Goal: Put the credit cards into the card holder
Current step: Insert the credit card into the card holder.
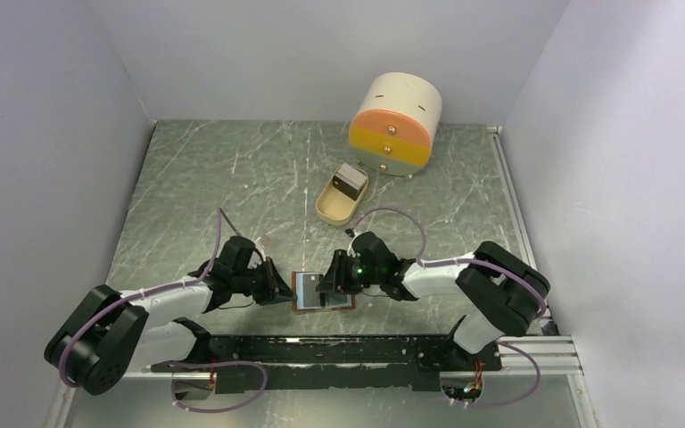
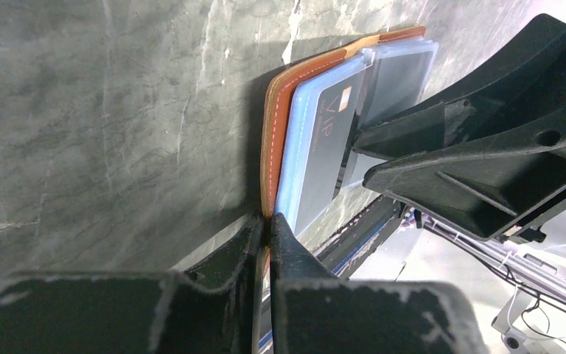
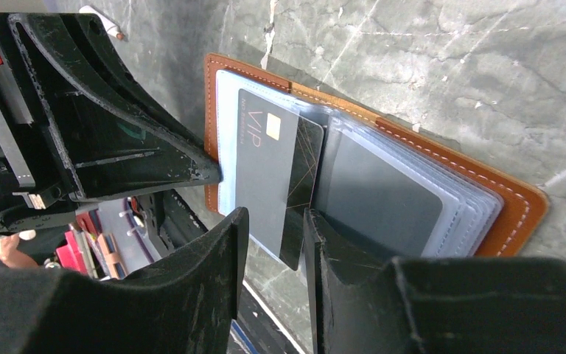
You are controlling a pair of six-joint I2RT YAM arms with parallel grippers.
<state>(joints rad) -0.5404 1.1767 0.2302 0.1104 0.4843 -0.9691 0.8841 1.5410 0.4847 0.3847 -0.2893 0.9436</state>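
Note:
The tan leather card holder (image 1: 325, 292) lies open on the table between my two grippers. My left gripper (image 2: 267, 219) is shut on the holder's leather edge (image 2: 273, 125) and pins it; it also shows in the top view (image 1: 283, 290). A dark grey VIP credit card (image 3: 269, 166) sits partly inside a clear pocket (image 3: 383, 184), with its near end sticking out. My right gripper (image 3: 274, 217) is open, with its fingers on either side of that near end; it also shows in the top view (image 1: 328, 287). More cards (image 1: 350, 181) stand in the beige tray.
The beige oval tray (image 1: 332, 205) stands behind the holder, mid-table. The round cream-and-orange drawer box (image 1: 395, 125) is at the back right. A thin white stick (image 3: 103, 18) lies left of the holder. The black mounting rail (image 1: 357, 349) runs along the near edge.

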